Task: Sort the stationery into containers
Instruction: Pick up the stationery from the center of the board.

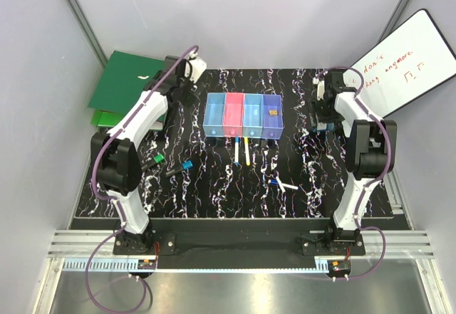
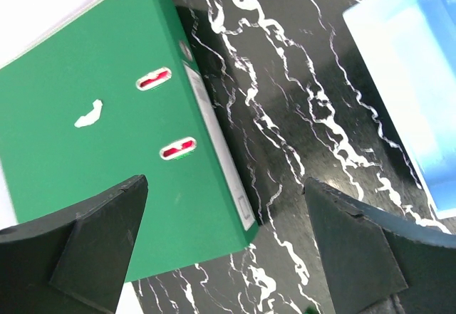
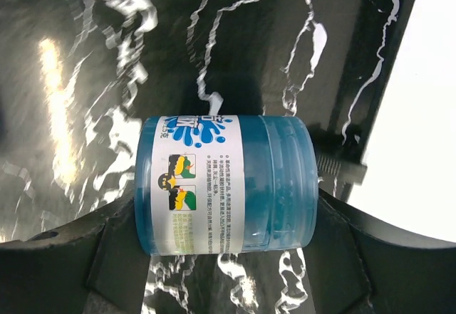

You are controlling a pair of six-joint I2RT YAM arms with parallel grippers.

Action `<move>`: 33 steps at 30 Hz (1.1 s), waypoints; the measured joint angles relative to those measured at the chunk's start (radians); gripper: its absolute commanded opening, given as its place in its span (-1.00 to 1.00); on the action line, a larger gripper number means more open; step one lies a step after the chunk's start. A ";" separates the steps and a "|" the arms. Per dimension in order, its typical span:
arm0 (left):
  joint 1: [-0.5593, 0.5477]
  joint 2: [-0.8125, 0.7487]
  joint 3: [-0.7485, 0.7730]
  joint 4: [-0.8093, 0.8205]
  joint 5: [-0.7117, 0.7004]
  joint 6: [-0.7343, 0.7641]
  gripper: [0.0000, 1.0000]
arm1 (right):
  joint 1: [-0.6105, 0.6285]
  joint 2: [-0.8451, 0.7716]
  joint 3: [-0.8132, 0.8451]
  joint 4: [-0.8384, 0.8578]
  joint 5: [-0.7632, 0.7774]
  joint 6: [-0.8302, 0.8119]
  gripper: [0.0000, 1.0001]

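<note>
The right pincer [image 3: 228,203] is grasping the round blue-white tub [image 3: 224,184] across its two flat ends, with the jaws meeting it and no gap showing. The tub is lying on its side, low over the black marbled counter [image 1: 214,200]. The whiteboard [image 1: 406,65] is leaning just to this pincer's right. The row of containers [image 1: 244,114] is sitting well to its left.

One small yellowish piece [image 1: 271,113] is lying in the violet-blue bin, the one nearest this pincer. I cannot make out anything in the other three.

The left pincer [image 2: 224,186] is hanging released and empty. The green binder [image 2: 107,129] is lying to its left and the end light blue bin [image 2: 406,58] to its right.

Most of the sorting is waiting to be done. Two pens [image 1: 241,150] are lying just nearer the robot than the bins. A white stick [image 1: 288,186] and a blue bit [image 1: 271,182] are lying nearer still. Green [image 1: 157,159], blue [image 1: 187,165] and black [image 1: 171,173] pieces are lying loose behind the left pincer, towards its base.
</note>
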 measured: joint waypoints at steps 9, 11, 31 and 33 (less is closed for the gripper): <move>-0.008 -0.035 -0.111 -0.039 0.085 -0.007 0.98 | 0.074 -0.282 -0.152 0.025 -0.029 -0.151 -1.00; -0.008 -0.058 -0.115 -0.065 0.142 -0.020 0.98 | 0.088 -0.345 -0.173 0.040 -0.034 -0.184 -1.00; -0.057 0.040 0.304 -0.232 0.932 -0.328 0.98 | 0.422 -0.845 -0.404 0.255 -0.080 -0.647 -1.00; -0.073 0.085 0.335 -0.235 0.970 -0.356 0.98 | 0.461 -0.863 -0.417 0.282 -0.070 -0.681 -1.00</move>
